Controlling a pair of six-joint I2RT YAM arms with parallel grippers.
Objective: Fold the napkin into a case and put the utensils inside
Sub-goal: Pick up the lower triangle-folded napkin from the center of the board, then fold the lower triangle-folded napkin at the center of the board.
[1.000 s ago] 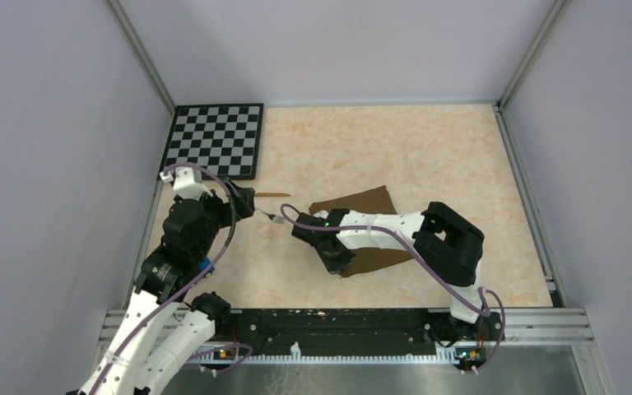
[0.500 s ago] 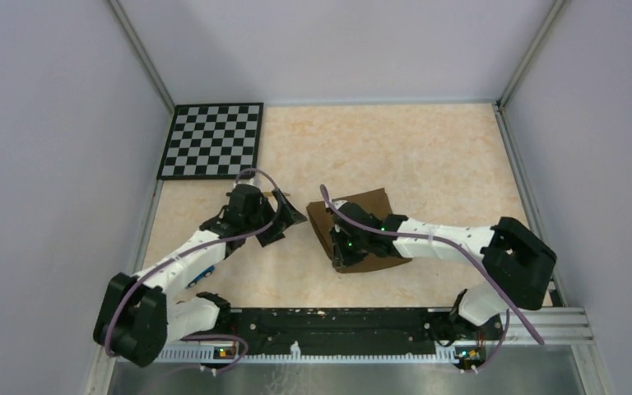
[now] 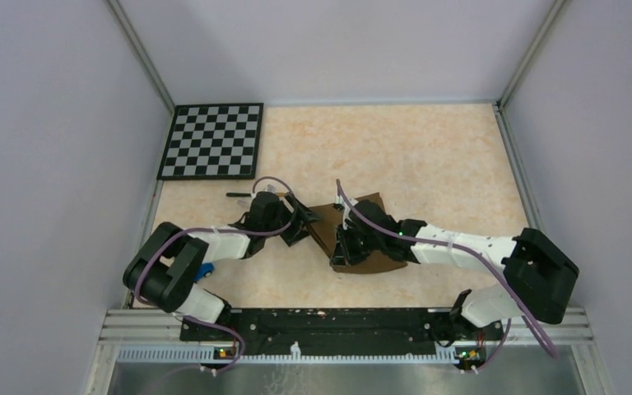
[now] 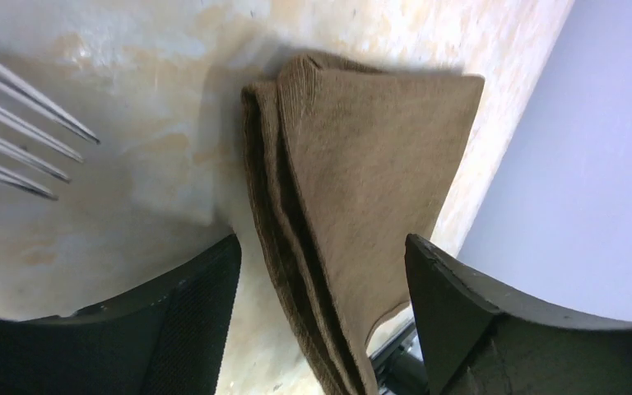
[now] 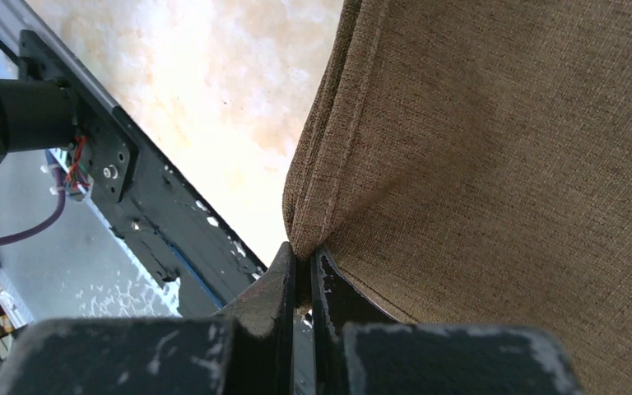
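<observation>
The dark brown napkin [image 3: 368, 203] lies folded in several layers at mid-table. My right gripper [image 3: 342, 245] is shut on its near-left corner, and the pinch shows in the right wrist view [image 5: 303, 265] with the cloth [image 5: 502, 156] spreading above. My left gripper [image 3: 303, 220] is open at the napkin's left edge. In the left wrist view its fingers [image 4: 189, 304] straddle the layered cloth edge [image 4: 354, 181] without closing. Grey fork tines [image 4: 25, 123] lie on the table just left of the cloth. The knife's dark handle [image 3: 239, 195] shows behind the left arm; its blade is partly hidden.
A checkerboard [image 3: 212, 140] lies at the far left corner. A small blue toy car [image 3: 204, 268] sits by the left arm's elbow. The black front rail [image 3: 337, 319] runs along the near edge, close to the napkin's pinched corner [image 5: 107, 164]. Walls enclose the table.
My left arm has swung right from beside the knife to the napkin's left edge. My right gripper has risen a little and still pinches the napkin's near-left corner.
</observation>
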